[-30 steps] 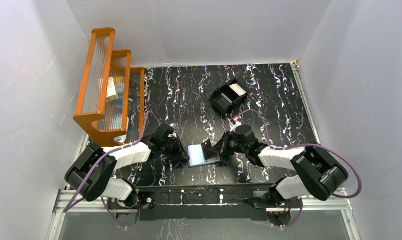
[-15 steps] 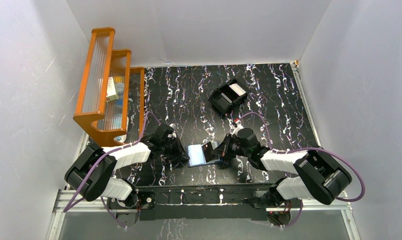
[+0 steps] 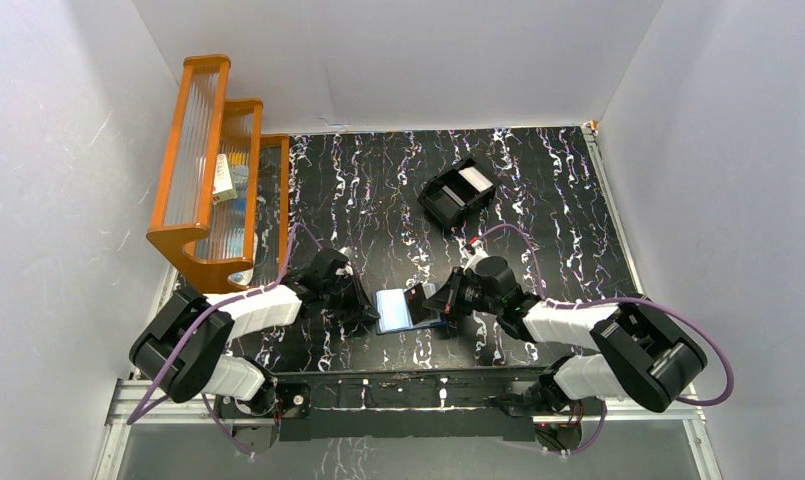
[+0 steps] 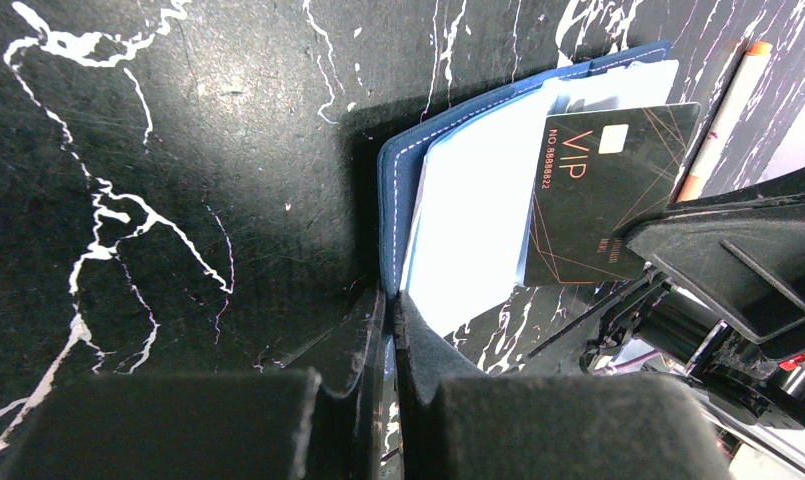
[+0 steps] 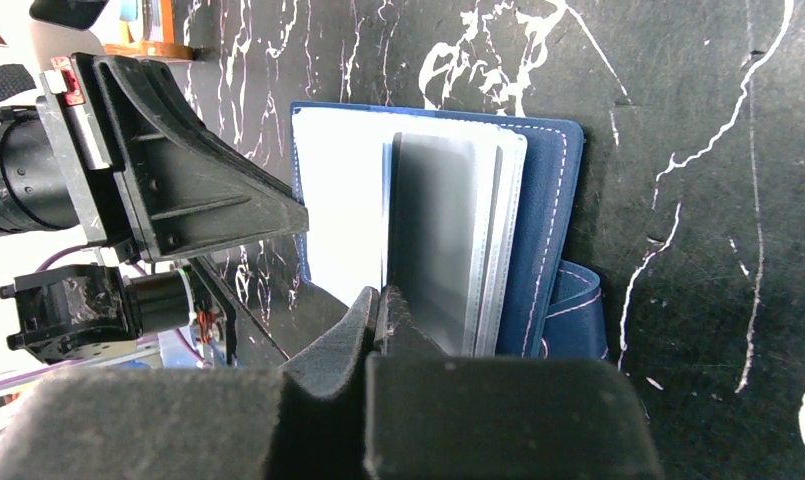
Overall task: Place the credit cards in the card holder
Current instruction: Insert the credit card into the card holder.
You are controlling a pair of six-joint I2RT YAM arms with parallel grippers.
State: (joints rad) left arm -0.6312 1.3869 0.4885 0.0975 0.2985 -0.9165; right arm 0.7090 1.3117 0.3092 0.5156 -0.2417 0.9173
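- Left hand (image 4: 389, 335), at 6 o'clock on the worktop (image 3: 378, 190), pinches the cover edge of the open navy card holder (image 4: 390, 210), likely to hold it open and steady.
- Right hand (image 5: 382, 312) grips a black credit card (image 4: 598, 190) by one end, its free edge over the pale slots, seemingly to slide it in.
- Black box (image 3: 456, 195) sits toward 12 o'clock, well apart.

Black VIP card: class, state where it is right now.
In the left wrist view, upper right of the picture, the black VIP card is pinched by the right fingers and overlaps the open card holder.
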